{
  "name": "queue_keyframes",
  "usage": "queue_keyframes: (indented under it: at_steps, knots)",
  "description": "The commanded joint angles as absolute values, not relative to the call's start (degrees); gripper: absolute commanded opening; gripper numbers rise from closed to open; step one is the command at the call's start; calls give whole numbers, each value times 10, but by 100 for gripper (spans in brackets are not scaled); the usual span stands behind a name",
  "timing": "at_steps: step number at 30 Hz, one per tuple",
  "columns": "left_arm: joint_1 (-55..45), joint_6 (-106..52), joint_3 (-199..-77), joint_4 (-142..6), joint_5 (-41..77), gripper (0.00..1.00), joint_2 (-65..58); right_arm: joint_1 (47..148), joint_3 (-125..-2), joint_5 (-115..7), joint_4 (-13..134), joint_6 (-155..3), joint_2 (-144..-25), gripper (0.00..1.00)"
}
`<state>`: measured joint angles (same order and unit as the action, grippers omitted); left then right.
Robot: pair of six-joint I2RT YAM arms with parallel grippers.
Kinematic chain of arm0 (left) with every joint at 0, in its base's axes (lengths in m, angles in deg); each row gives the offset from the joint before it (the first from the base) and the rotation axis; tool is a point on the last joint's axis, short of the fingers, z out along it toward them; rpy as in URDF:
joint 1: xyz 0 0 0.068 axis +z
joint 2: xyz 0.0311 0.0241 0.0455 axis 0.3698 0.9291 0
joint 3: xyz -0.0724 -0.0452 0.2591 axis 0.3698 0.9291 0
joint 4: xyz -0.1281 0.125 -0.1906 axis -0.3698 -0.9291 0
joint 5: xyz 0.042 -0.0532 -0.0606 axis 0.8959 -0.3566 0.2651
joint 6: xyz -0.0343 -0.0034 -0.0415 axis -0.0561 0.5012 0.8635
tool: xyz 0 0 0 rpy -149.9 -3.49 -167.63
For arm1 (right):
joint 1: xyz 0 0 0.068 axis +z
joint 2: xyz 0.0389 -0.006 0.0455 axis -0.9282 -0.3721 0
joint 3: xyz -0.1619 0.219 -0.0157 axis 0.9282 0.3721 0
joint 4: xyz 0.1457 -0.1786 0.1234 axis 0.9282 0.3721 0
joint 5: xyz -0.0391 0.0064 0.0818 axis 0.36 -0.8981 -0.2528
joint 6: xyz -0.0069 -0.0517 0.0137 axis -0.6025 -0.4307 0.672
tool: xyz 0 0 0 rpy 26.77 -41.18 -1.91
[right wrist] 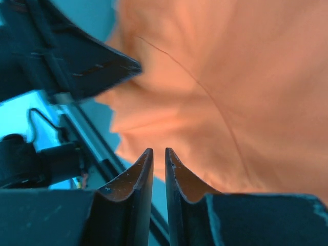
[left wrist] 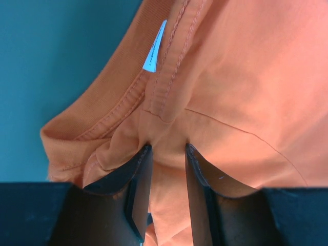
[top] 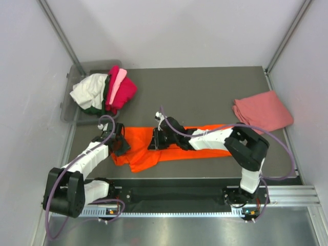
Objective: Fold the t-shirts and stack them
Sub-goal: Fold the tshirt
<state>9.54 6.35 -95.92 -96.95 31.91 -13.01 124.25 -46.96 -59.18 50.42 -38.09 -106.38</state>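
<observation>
A bright orange t-shirt (top: 177, 146) lies spread across the near part of the table. My left gripper (top: 121, 145) is at its left end, by the collar. In the left wrist view the left gripper (left wrist: 168, 146) is closing on a fold of the orange t-shirt (left wrist: 246, 92) just below the collar seam and white label (left wrist: 155, 47). My right gripper (top: 155, 141) hovers over the shirt's left half. Seen from the right wrist, the right gripper (right wrist: 159, 150) keeps a narrow gap with nothing in it, above the orange t-shirt (right wrist: 225, 77). A folded salmon-pink t-shirt (top: 262, 111) lies at the right.
A grey bin (top: 72, 102) at the back left holds a heap of t-shirts (top: 105, 91) in white, dark green, light pink and magenta. A metal rail (top: 205, 197) runs along the near edge. White walls close in on both sides.
</observation>
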Motion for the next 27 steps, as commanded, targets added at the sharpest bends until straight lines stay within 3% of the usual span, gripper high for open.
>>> queue_keyframes:
  at_steps: [1, 8, 14, 21, 27]
  knots:
    - [96, 58, -956, -961, 326, 37, -108, 1246, -490, -621, 485, -356, -1111, 15]
    - [96, 64, -979, -976, 326, 35, -72, 1246, -451, -631, 496, -338, -1127, 13]
    - [96, 45, -1030, -1023, 356, 36, -100, 1241, -454, -605, 554, -377, -1026, 18]
    - [96, 19, -1125, -1050, 386, 39, -114, 1167, -439, -578, 620, -416, -946, 19]
    - [96, 31, -1156, -999, 352, 38, -36, 1092, -382, -524, 680, -453, -878, 20]
